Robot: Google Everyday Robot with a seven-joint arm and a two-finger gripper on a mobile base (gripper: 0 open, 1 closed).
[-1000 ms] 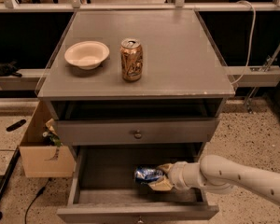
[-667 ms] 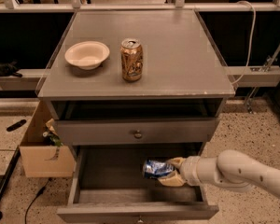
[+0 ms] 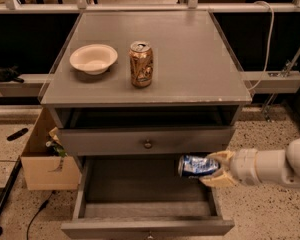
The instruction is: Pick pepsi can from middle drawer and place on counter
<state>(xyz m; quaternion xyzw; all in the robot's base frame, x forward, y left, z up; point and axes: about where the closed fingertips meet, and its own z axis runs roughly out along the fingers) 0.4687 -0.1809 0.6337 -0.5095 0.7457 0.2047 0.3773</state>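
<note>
Grey table point(image 3: 190, 59) is carrying 1 gold-brown can point(image 3: 141, 64), upright, w/ 1 pale bowl point(image 3: 93, 59) to its left, apart. Below, closed drawer front point(image 3: 115, 141) w/ round knob is sitting above middle drawer point(image 3: 140, 189), which is standing pulled out. Tool point(image 3: 212, 169) is reaching in from the right, over drawer's right rear area, its 2 fingers clamping pepsi can point(image 3: 195, 165) from above and below. Can is lying sideways in the grip, silver end facing left, just under closed front. Cardboard box point(image 3: 42, 169) is standing on floor at cabinet's left.
</note>
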